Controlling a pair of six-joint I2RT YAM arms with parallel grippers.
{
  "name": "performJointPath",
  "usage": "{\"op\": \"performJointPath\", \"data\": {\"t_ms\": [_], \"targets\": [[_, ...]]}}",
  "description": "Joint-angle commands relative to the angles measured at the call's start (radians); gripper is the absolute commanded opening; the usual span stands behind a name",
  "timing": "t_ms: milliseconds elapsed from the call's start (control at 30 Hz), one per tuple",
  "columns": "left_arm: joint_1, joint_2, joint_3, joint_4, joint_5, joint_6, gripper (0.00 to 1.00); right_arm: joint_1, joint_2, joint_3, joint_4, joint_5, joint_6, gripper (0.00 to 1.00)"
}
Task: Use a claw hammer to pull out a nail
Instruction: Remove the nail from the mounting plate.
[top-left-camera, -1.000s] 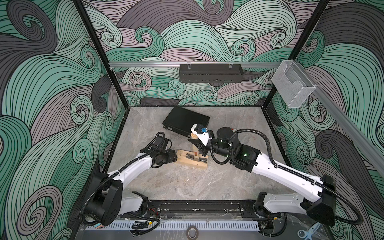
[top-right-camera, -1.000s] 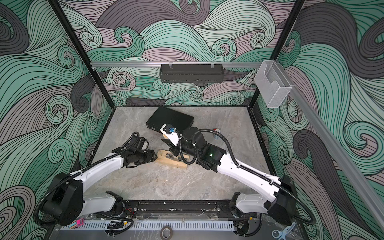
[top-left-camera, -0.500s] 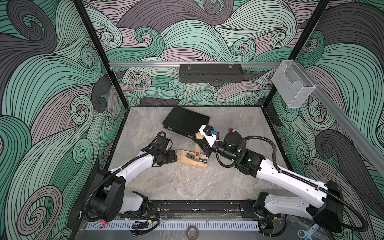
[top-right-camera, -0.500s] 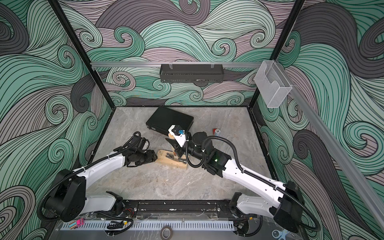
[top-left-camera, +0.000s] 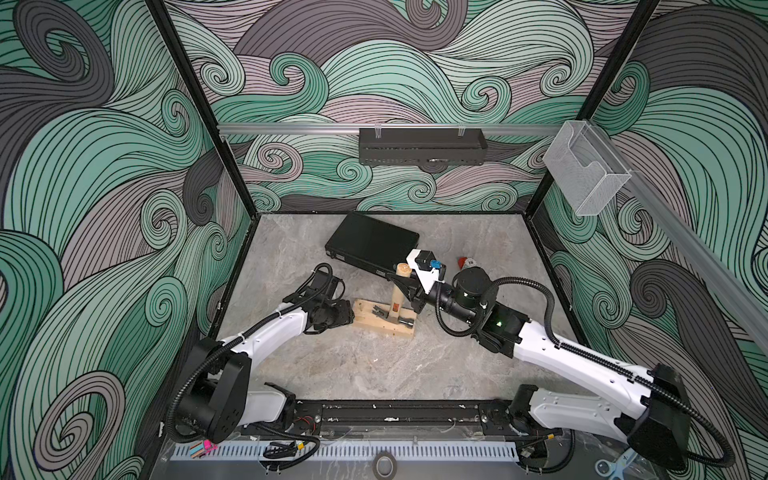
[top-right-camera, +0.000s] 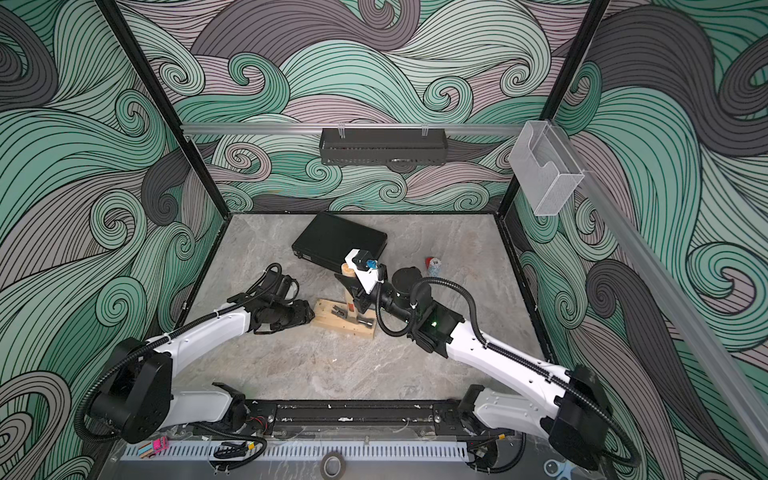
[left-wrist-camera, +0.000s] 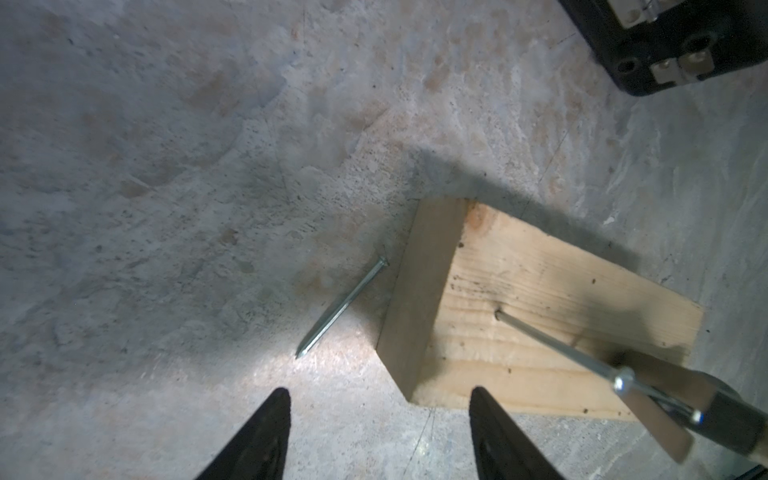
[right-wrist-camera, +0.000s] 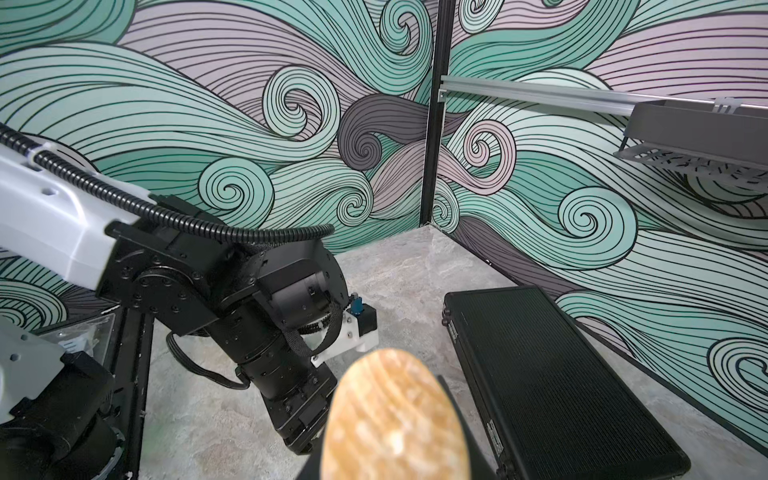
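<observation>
The claw hammer (top-left-camera: 396, 291) stands with its pale handle rising steeply from a wooden block (top-left-camera: 370, 316), head down on the wood. My right gripper (top-left-camera: 409, 286) is shut on the handle near its top; the handle's end (right-wrist-camera: 395, 415) fills the right wrist view. In the left wrist view the claw (left-wrist-camera: 665, 415) hooks the head of a tilted nail (left-wrist-camera: 557, 349) whose tip is still in the block (left-wrist-camera: 519, 291). A loose nail (left-wrist-camera: 343, 305) lies on the floor beside the block. My left gripper (left-wrist-camera: 380, 397) is open at the block's left end, a corner between its fingertips.
A black case (top-left-camera: 372, 245) lies on the floor behind the block, close to the right wrist. A small red-capped thing (top-left-camera: 467, 262) sits further right. A black shelf (top-left-camera: 422, 145) and a clear holder (top-left-camera: 582, 166) hang on the walls.
My right gripper has swung the hammer handle to the right and a little towards the front. The left arm has barely moved, its jaws narrowing slightly.
</observation>
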Motion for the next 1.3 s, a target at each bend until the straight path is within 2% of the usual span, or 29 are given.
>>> {"op": "performJointPath", "data": {"t_ms": [0, 1267], "targets": [[-0.003, -0.005, 0.036, -0.042, -0.011, 0.004, 0.66, -0.003, -0.020, -0.031, 0.049, -0.038, 0.078, 0.00], [-0.004, -0.007, 0.004, -0.030, -0.016, -0.005, 0.64, -0.024, -0.040, -0.211, 0.296, -0.047, 0.158, 0.00]]}}
